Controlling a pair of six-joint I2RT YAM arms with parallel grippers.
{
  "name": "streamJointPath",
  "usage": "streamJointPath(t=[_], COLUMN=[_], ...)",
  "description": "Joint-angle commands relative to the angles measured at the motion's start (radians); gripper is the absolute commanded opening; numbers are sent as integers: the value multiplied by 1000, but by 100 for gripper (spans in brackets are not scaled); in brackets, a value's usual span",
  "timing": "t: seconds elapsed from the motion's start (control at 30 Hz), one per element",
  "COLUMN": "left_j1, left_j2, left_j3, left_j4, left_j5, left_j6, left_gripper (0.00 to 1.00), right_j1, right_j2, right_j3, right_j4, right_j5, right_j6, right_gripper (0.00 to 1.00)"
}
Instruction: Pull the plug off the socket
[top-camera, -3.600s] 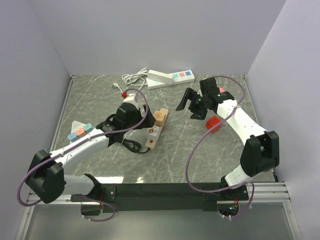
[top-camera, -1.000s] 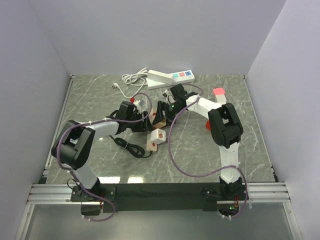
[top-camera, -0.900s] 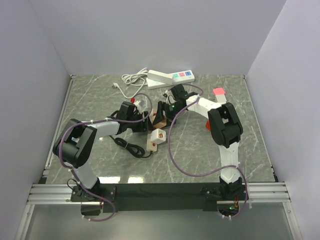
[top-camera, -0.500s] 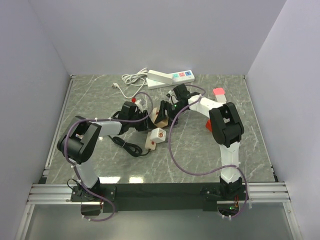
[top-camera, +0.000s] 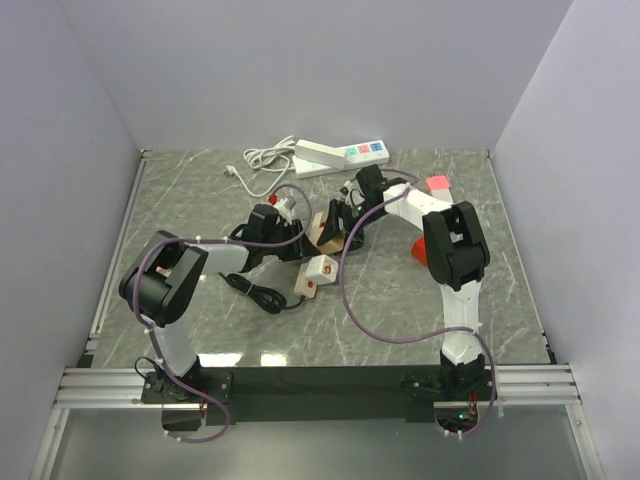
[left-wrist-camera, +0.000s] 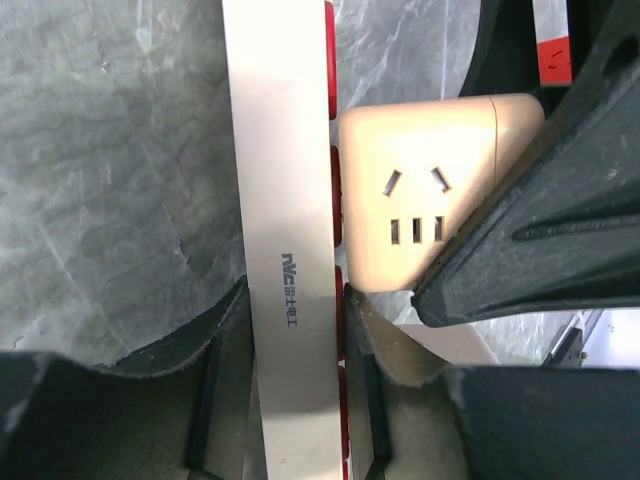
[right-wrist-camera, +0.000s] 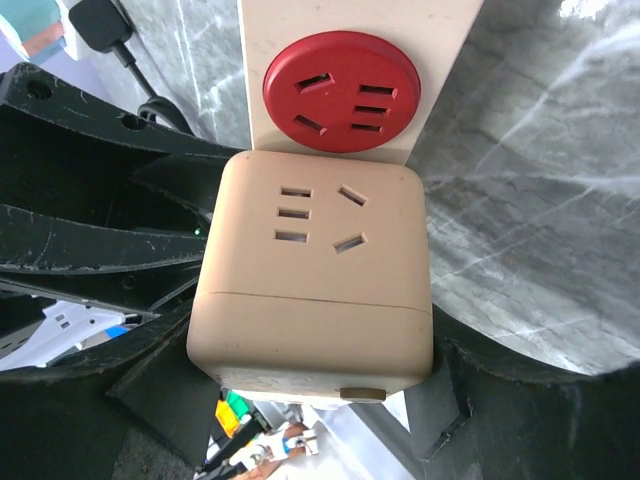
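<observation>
Plug (right-wrist-camera: 97, 18) lies on table (right-wrist-camera: 520, 200), apart from strip (left-wrist-camera: 285, 150).
Long axis diagonal, cord end twd strip, head pointing away, partly cropped. L gripper (left-wrist-camera: 295, 340) clamped on strip, R gripper (right-wrist-camera: 315, 335) clamped on cube adapter (right-wrist-camera: 315, 250).

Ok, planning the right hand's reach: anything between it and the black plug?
Yes. The right hand is shut on the beige cube adapter, and the left hand's fingers lie between it and the black plug.
</observation>
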Motion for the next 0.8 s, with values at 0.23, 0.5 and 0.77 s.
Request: streamJointPath(t=[0.23, 0.5, 0.77], left_j1=[18, 30, 37], left_j2=[41, 27, 41], left_j3=[-42, -73, -53], left_j4=[-189, -192, -203], left_j5=[-106, -115, -114], left_j6=[47, 51, 58], left_gripper=[1, 1, 1], right_j1=[38, -135, -40], right_j2=[-138, -145, -168], right_j3=[-81, 90, -17], right_j4=[160, -26, 92], right_j5=[-2, -44, -71], right_j6=[92, -22, 67], right_gripper=[0, 0, 0])
